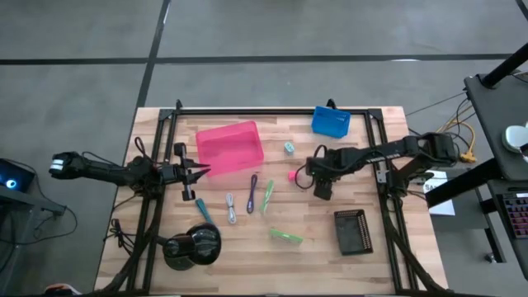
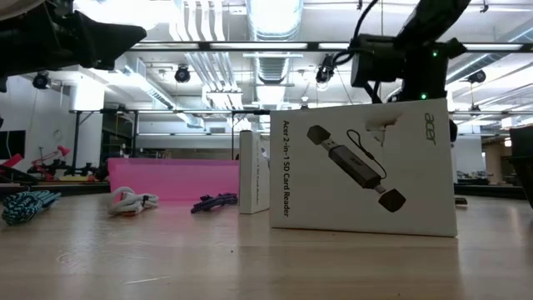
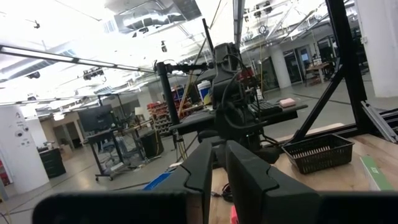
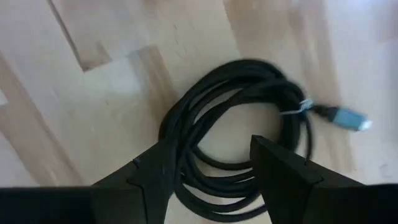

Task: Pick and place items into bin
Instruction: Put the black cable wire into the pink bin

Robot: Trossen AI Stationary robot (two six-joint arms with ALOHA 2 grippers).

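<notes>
A black coiled cable (image 4: 239, 134) lies flat on the pale wooden table (image 1: 379, 264), wound in several loose round loops tied at one side, with a blue-tipped plug sticking out past the coil. The right gripper (image 4: 211, 165) hangs directly above it with its two dark fingers partly open, one fingertip over each side of the coil — nothing is held between them. In the high view this gripper (image 1: 322, 188) sits right of the table's centre, and the cable itself is hidden beneath it. Just beside it lies a small pink cube (image 1: 292, 175), and a pale teal cube (image 1: 289, 148) lies a little farther towards the back. Left of these, in a loose row, are an upright green-edged box (image 1: 267, 196), a purple cord (image 1: 252, 193), a grey cord (image 1: 231, 208) and a teal cord (image 1: 203, 211); another upright green-edged box stands nearer the front edge. The pink rectangular plastic bin (image 1: 229, 145) stands behind the cords, and a blue plastic bin (image 1: 331, 121) at the back edge. The left gripper (image 1: 195, 173) hovers just beside the pink bin's left front corner, its fingers nearly together and holding nothing. A black mesh tray (image 1: 352, 231) rests at the front right, a big black round object (image 1: 191, 246) at the front left.
</notes>
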